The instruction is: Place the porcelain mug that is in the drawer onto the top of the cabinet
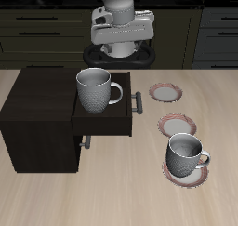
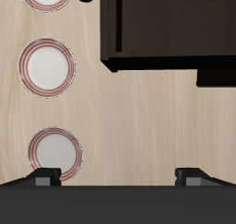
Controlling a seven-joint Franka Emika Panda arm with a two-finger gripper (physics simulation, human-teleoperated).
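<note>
**One mug in the open drawer, gripper held high behind it**

One porcelain mug (image 1: 96,89) stands upright in the pulled-out drawer (image 1: 104,124) of the dark wooden cabinet (image 1: 39,118), its loop handle turned toward the plates. The drawer's front carries a grey metal bar handle (image 1: 137,102), and a second bar handle (image 1: 85,144) shows lower on the cabinet's face. The cabinet's flat top is bare wood.

The gripper (image 1: 124,49) hangs above the table's back edge, behind the drawer and clear of the mug. In the wrist view its two fingertips (image 2: 41,177) sit far apart with nothing between them, so the fingers are spread wide and hold nothing.

Beside the cabinet three pink-rimmed plates lie in a row on the light wooden table (image 1: 139,202): a far plate (image 1: 167,92), a middle plate (image 1: 177,126), and a near plate (image 1: 175,177) bearing a smaller grey-white mug (image 1: 185,156).
</note>
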